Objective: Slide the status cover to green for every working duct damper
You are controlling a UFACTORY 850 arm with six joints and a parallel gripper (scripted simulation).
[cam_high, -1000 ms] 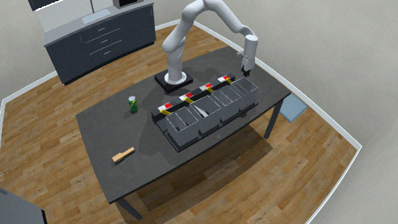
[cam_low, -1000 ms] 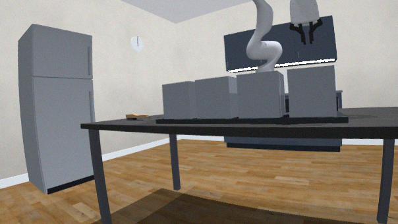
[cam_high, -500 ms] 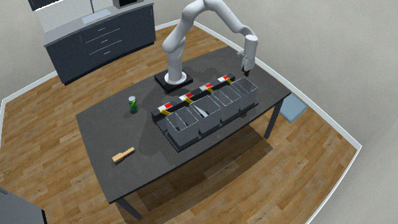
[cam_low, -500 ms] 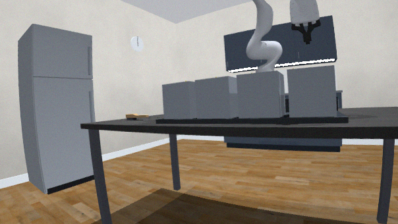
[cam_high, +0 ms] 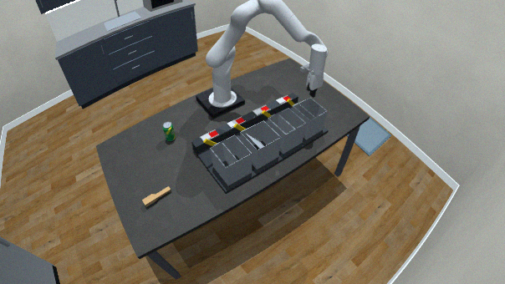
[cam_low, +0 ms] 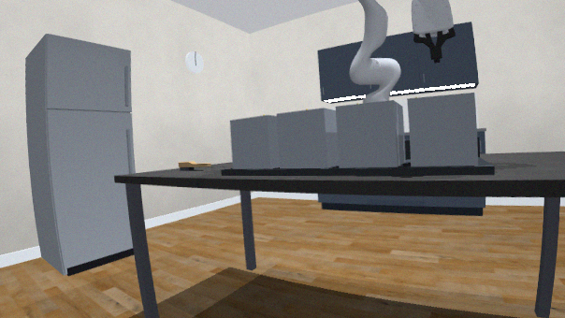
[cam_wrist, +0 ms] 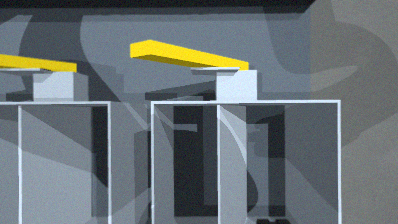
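Note:
Four grey box dampers stand in a row on a dark base [cam_high: 217,177] [cam_low: 355,171], each with a yellow lever and a slider strip behind it. All four sliders show red: the rightmost slider [cam_high: 283,100], the second [cam_high: 264,109], the third [cam_high: 240,120] and the leftmost [cam_high: 213,134]. My gripper [cam_high: 313,89] [cam_low: 436,58] [cam_wrist: 272,220] is shut and empty. It hangs above the rightmost damper [cam_high: 316,127] [cam_low: 441,131], near its back corner. In the wrist view that damper's yellow lever [cam_wrist: 187,55] sits on a grey shaft block [cam_wrist: 236,85], and the neighbour's lever [cam_wrist: 35,62] shows at the left.
A green can [cam_high: 168,131] stands left of the dampers. A wooden block [cam_high: 156,196] [cam_low: 194,164] lies near the table's front left. The arm's base [cam_high: 221,100] stands behind the slider row. A fridge [cam_low: 79,150] and a cabinet [cam_high: 125,46] stand off the table.

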